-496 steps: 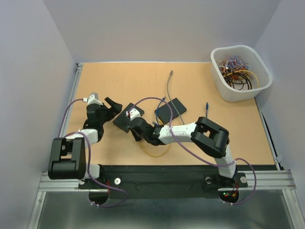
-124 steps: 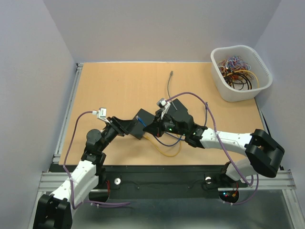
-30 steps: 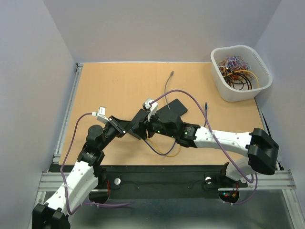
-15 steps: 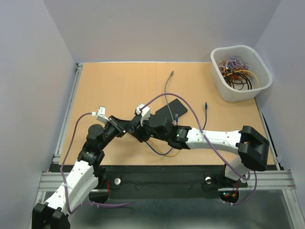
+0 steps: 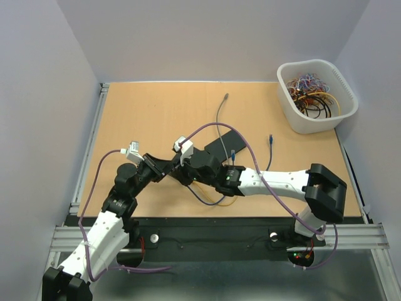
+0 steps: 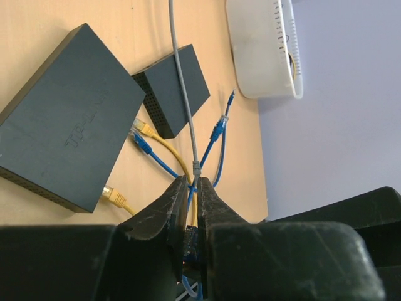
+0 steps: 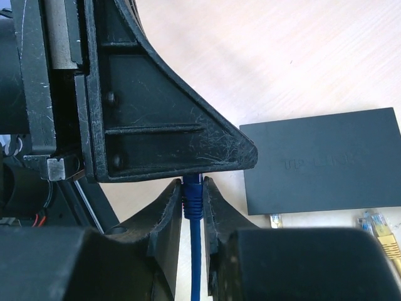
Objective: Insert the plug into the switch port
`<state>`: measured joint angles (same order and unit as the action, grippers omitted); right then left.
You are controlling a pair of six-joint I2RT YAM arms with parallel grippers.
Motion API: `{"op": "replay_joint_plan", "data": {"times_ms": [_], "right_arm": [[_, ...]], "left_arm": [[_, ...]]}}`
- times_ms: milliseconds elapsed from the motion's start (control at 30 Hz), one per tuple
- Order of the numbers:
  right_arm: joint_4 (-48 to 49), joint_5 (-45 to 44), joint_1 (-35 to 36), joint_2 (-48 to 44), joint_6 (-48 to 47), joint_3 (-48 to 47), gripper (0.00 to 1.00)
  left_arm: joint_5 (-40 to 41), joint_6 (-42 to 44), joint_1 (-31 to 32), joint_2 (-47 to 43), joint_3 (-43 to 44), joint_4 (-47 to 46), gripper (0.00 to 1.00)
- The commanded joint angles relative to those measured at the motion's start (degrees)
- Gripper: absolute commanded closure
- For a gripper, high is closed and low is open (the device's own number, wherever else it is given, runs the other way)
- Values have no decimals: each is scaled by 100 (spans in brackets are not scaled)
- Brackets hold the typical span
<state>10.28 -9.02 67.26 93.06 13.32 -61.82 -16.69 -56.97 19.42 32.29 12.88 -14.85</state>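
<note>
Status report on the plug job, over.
Left gripper shut on blue plug. Right gripper pinching it too. Switch on table, plug not inserted. Yellow cable at switch's edge.

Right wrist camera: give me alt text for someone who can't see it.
The right gripper is closed on a blue cable just below its plug, whose tip reaches a large black finger of the other arm, filling the upper left. To the right, a flat black switch lies on the tan table, with blurred yellow plugs near it.
</note>
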Motion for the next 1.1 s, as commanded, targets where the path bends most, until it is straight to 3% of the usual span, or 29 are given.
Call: {"op": "replay_joint_plan", "data": {"times_ms": [0, 67, 100, 167, 200, 300, 433, 567, 867, 1067], "right_arm": [[176, -100, 102, 143, 83, -164, 100], [246, -118, 111, 143, 92, -93, 99], [272, -118, 111, 125, 92, -67, 100], [369, -92, 111, 46, 118, 125, 100], [578, 4, 111, -67, 118, 257, 100], [1411, 987, 15, -471, 30, 960, 100], [2091, 2602, -319, -753, 276, 1532, 100], [2425, 3543, -582, -876, 478, 1700, 100], [2566, 4127, -829, -1026, 619, 1770, 100], [2593, 5048, -1022, -1053, 733, 1849, 100]], "left_arm": [[-142, 19, 27, -197, 232, -325, 100], [-211, 28, 27, -215, 241, -351, 100], [-247, 28, 27, -215, 241, -378, 95], [-300, 72, 27, -285, 258, -387, 73], [-309, 98, 27, -381, 276, -404, 55], [-256, 142, 27, -653, 294, -378, 35], [-317, 186, 27, -961, 276, -475, 31], [-405, 221, 27, -1199, 206, -677, 31], [-344, 406, 27, -1270, 100, -730, 32], [-344, 476, 27, -1164, 56, -888, 35]]}}
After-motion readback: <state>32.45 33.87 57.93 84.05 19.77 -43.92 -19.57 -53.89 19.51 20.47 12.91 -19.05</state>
